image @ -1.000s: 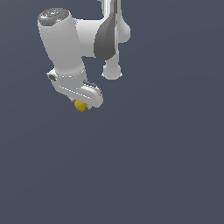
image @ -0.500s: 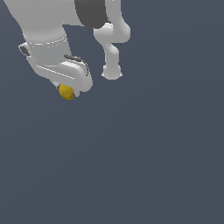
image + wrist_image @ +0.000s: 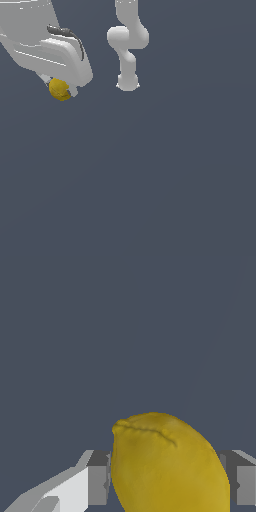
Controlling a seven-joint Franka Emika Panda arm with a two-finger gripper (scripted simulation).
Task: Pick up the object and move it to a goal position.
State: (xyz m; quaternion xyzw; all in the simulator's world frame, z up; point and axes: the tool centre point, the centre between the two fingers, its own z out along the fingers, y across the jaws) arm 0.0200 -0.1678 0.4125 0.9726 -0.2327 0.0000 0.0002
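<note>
The object is a small yellow lumpy ball, held at the tip of my white gripper near the exterior view's upper left. In the wrist view the yellow ball fills the space between my two fingers, which press on it from both sides. The gripper is shut on the ball and holds it above the dark grey floor. The large white hand body hides all but the fingertips in the exterior view.
The arm's white links and base stand at the top middle of the exterior view. The flat dark grey floor lies all around, with no other object in sight.
The gripper with the yellow ball has moved toward the exterior view's left and looks larger, closer to that camera. The ball stays held.
</note>
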